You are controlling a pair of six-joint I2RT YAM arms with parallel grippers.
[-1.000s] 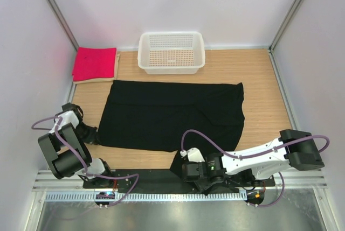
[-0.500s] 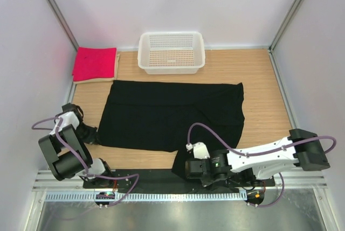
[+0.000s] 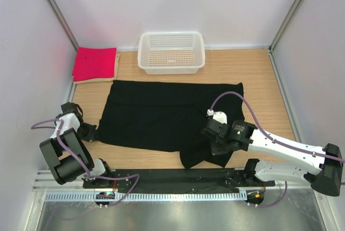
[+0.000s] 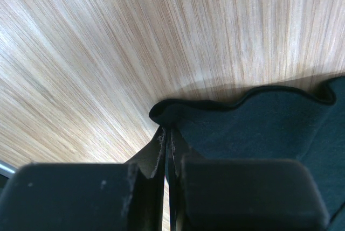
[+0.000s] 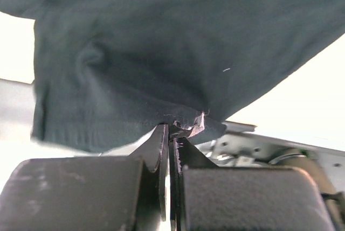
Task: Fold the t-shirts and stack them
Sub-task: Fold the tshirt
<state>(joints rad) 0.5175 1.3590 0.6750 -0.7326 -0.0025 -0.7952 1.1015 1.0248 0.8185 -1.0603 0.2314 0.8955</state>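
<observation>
The big black t-shirt lies spread out in the middle of the wooden table. The left gripper is pressed together on the shirt's near left corner, low by the wood. The right gripper pinches the shirt's near right edge and holds it up, so the cloth hangs in a bunch there. The pink-red t-shirt sits folded on the beige t-shirt in the far left corner, beside the white basket.
</observation>
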